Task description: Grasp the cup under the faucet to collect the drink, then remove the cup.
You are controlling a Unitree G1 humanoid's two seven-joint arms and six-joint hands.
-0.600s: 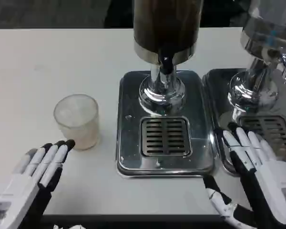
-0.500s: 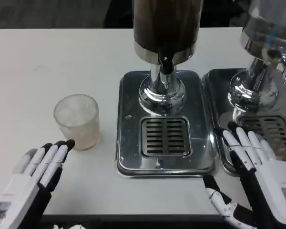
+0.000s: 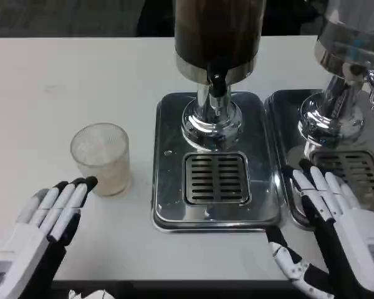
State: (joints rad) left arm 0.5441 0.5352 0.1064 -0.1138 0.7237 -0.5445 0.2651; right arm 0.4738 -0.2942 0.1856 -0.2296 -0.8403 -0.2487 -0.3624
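A clear frosted plastic cup (image 3: 101,158) stands upright on the white table, left of the dispenser's steel drip tray (image 3: 168,131). The dark drink dispenser (image 3: 218,37) rises above the tray, its faucet (image 3: 217,84) pointing down over the slotted grate (image 3: 215,179). Nothing stands on the grate. My left hand (image 3: 47,218) lies open at the lower left, its fingertips just short of the cup's base. My right hand (image 3: 336,218) is open at the lower right, fingers stretched over the edge between the two trays, thumb out to the left.
A second steel dispenser (image 3: 340,68) with its own drip tray (image 3: 280,118) stands at the right edge, close to my right hand. White table (image 3: 62,81) stretches to the left and behind the cup. The table's front edge runs just below both hands.
My left hand has slipped slightly down and left, a little away from the cup. The right hand has barely moved. The cup stays in place.
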